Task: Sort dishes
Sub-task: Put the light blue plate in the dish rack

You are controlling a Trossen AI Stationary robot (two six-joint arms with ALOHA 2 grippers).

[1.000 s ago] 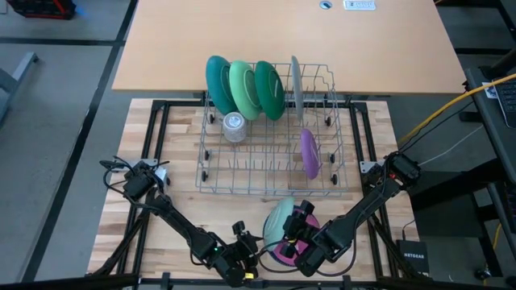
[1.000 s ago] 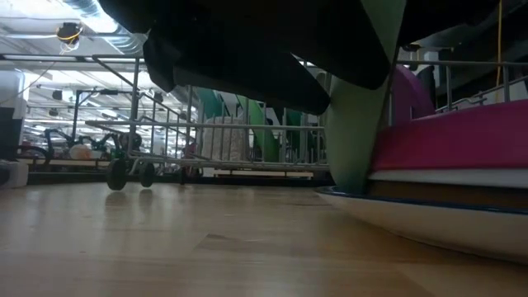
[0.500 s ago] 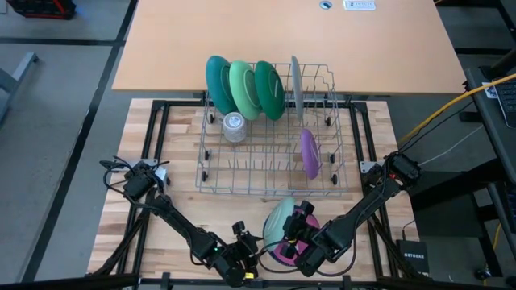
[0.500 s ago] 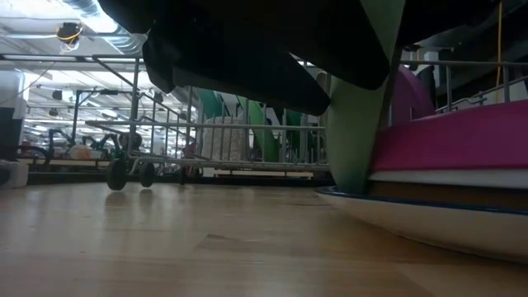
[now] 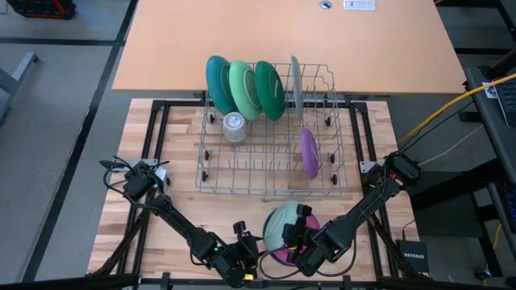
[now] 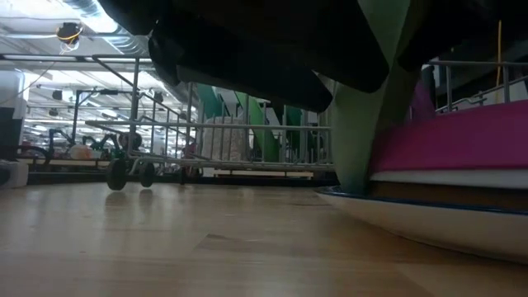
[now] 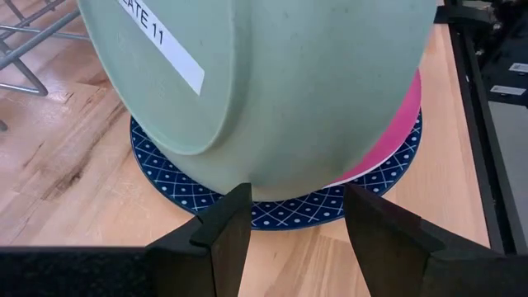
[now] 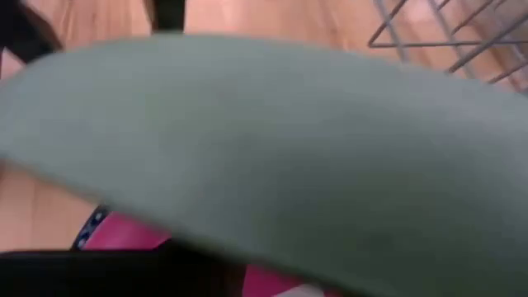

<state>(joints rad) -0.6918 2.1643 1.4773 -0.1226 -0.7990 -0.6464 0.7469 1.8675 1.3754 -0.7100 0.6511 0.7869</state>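
Right gripper (image 5: 292,238) was at the near edge of the tabletop (image 5: 169,173), jaws clamped on the rim of a pale green plate (image 5: 279,225), which stood tilted up on edge. Green plate's lower edge rested on the stack (image 5: 284,251) right under the jaws: pink plate (image 7: 394,132) on top, white and tan layers below it in the low view, blue dotted plate (image 7: 280,206) at the bottom.

Left gripper (image 7: 290,235) sat just beside the stack on the left side, jaws apart and empty, with the green plate's underside right ahead of them. A white label (image 7: 161,41) was stuck on that underside.

Wire rack (image 5: 270,133) stood further out on the tabletop, beyond both sets of jaws. In it, on edge: teal plate (image 5: 218,80), two green plates (image 5: 243,89) (image 5: 268,87), thin grey plate (image 5: 296,80) along the far row, purple plate (image 5: 309,153) nearer the right jaws. A clear glass (image 5: 233,126) was at the rack's left side.
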